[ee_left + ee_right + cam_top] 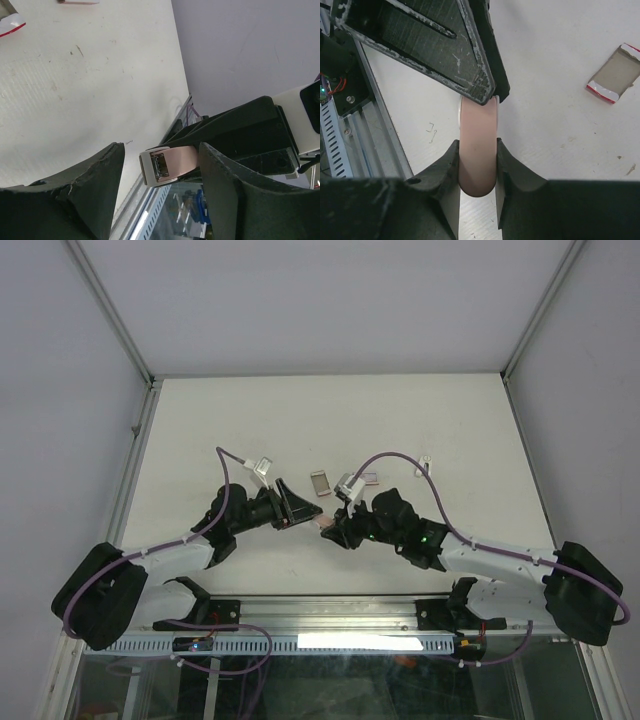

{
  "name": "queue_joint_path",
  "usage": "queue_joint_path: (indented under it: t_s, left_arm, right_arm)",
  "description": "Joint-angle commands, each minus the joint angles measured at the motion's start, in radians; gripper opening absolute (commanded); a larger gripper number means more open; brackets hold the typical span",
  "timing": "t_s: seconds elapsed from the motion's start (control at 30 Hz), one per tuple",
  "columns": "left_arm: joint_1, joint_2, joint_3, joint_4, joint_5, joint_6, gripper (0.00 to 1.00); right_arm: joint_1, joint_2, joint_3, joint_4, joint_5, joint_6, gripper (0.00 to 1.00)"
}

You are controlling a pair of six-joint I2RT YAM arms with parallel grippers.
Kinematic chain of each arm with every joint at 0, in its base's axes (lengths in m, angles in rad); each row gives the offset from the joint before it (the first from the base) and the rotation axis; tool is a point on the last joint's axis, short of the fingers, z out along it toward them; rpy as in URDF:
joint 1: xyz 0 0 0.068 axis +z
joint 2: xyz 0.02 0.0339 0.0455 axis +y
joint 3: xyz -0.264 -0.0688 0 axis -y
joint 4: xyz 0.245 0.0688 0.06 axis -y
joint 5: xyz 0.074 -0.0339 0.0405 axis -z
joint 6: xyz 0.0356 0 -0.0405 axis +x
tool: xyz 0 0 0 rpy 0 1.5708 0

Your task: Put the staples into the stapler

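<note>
From above, the matte off-white counter [400, 410] carries the small flat rectangular staple box [321, 482] just above frame centre, its greyish tray facing up. Below it the two black hands meet tip to tip: the left hand [303, 517] coming from the left and the right hand [333, 528] from the right, with a sliver of the pale pink stapler [324, 525] between them; its shape is too small to read here. In the left wrist view, the left hand [160, 150] stands partly open, its scuffed, chipped black fingers [95, 190] on either side of the stapler [167, 162], a smooth pink body with a squared white end framing a dark slot. There is a clear gap on the left side; contact on the right is hard to judge. In the right wrist view, the right hand [477, 147] is clamped on the stapler [477, 170], whose far end is hidden under a ridged left finger [445, 50]. The staple box [612, 75], edged in red and white, lies at upper right, partly cut off.
</note>
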Motion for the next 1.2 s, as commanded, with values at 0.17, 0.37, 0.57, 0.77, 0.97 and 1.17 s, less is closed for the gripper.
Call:
queue_joint_path:
  t_s: [0.17, 0.37, 0.57, 0.77, 0.97, 1.17]
  left_arm:
    - [-0.032, 0.031, 0.018, 0.083, 0.038, -0.03, 0.64]
    - [-0.058, 0.082, 0.032, 0.116, 0.049, -0.045, 0.61]
    - [-0.076, 0.103, 0.034, 0.166, 0.054, -0.077, 0.48]
    - [-0.088, 0.122, 0.033, 0.212, 0.077, -0.112, 0.44]
    - [-0.092, 0.116, 0.036, 0.199, 0.079, -0.116, 0.5]
    - [-0.094, 0.117, 0.039, 0.173, 0.08, -0.111, 0.52]
  right_arm:
    - [0.022, -0.053, 0.006, 0.094, 0.065, -0.009, 0.0]
    - [0.038, -0.068, -0.007, 0.107, 0.111, -0.037, 0.0]
    - [0.049, -0.057, -0.008, 0.097, 0.159, -0.058, 0.0]
    - [0.058, -0.027, -0.004, 0.093, 0.212, -0.075, 0.0]
    - [0.066, -0.013, 0.001, 0.094, 0.244, -0.092, 0.0]
    - [0.072, -0.014, 0.003, 0.094, 0.259, -0.104, 0.0]
